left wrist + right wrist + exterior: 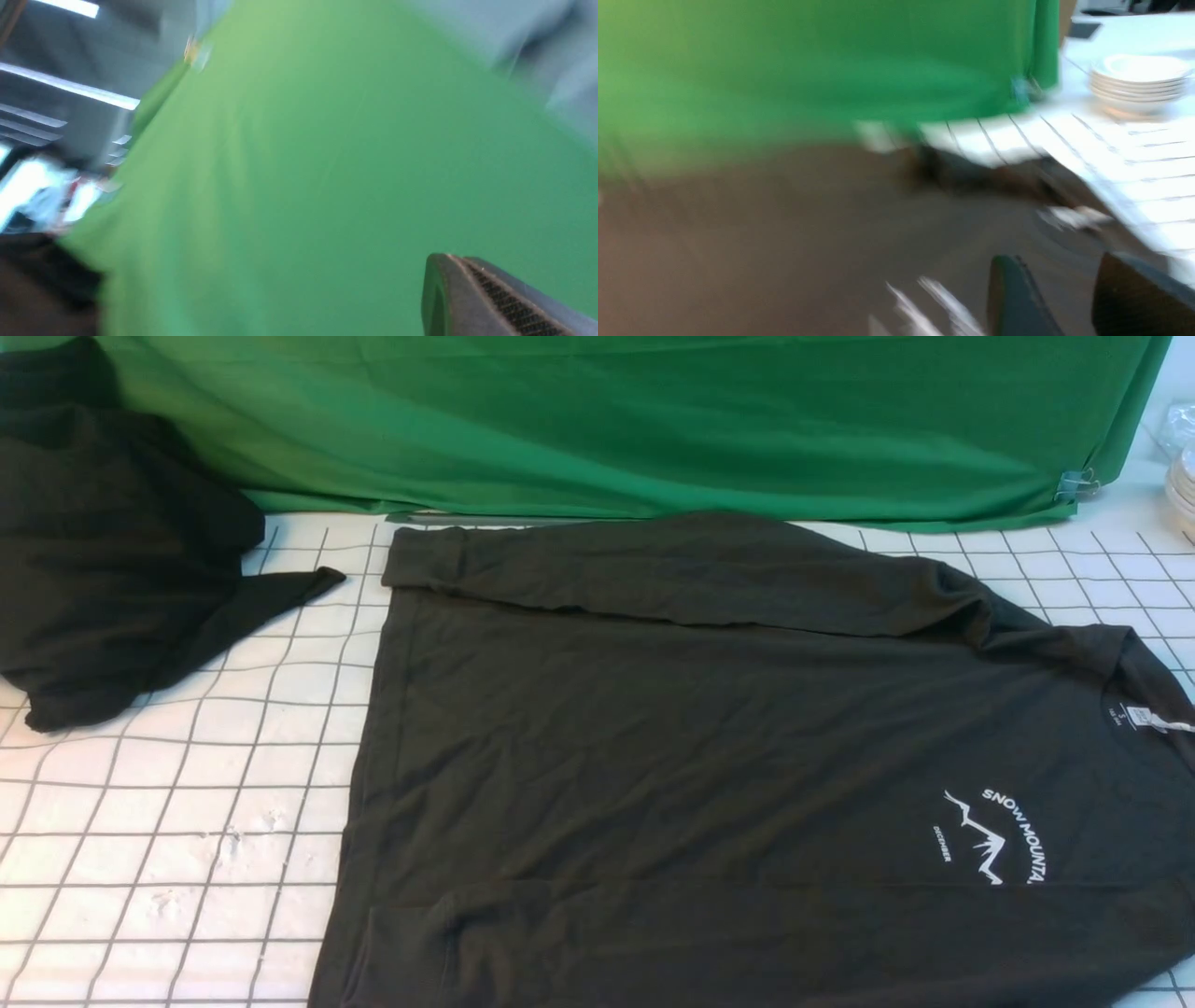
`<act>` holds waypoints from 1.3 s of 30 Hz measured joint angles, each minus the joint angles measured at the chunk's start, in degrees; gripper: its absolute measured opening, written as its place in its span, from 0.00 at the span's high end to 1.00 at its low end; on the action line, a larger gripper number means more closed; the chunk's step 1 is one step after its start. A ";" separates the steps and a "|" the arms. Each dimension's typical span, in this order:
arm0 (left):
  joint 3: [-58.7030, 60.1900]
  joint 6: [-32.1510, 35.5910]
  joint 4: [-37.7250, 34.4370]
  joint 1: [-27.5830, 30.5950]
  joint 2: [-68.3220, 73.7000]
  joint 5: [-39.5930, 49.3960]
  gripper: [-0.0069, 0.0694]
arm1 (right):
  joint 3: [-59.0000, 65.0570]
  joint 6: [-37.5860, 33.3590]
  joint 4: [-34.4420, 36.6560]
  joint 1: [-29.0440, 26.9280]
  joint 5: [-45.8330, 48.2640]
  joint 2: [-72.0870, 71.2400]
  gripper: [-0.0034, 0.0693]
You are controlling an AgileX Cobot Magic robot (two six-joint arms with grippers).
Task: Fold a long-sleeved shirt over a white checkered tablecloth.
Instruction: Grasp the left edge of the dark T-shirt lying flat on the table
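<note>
A stack of white bowls (1139,79) stands on the table past the right end of the green backdrop (607,420), each nested in the one below. The view is too blurred to count them or to see into the top one.

The long-sleeved shirt (709,737) lies flat and sideways on the white checkered tablecloth (187,803), hem to the left and collar to the right. 1 sleeve is folded along its far edge, and the other lies along its near edge. The white chest logo (994,835) reads "SNOW MOUNTA", with the rest cut off by the near fold. A mountain outline sits under the arc of letters, with the small word "DECEMBER" beside it. The white neck label (1141,717) carries print too small to read.

A plain black garment (103,569) is heaped on the tablecloth at the far left, apart from the shirt.

The left gripper (441,284) is clenched with nothing in it, facing the green backdrop. The right gripper (1057,266) is released above the shirt, its 2 fingers apart with only dark fabric seen between them.
</note>
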 joint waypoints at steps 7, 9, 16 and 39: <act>-37.91 2.74 8.21 0.00 20.44 50.67 0.90 | 0.00 12.98 8.35 0.06 -20.24 0.00 0.62; -44.00 7.29 7.69 0.00 25.06 60.65 0.90 | 0.00 13.48 8.52 0.06 -22.28 0.00 0.62; -56.66 26.69 -2.13 0.00 56.86 92.74 0.90 | 0.00 15.31 8.75 0.06 -26.95 0.00 0.62; -50.84 17.06 10.37 -25.40 89.82 79.72 0.83 | -58.31 -8.90 -15.75 19.80 60.17 43.16 0.94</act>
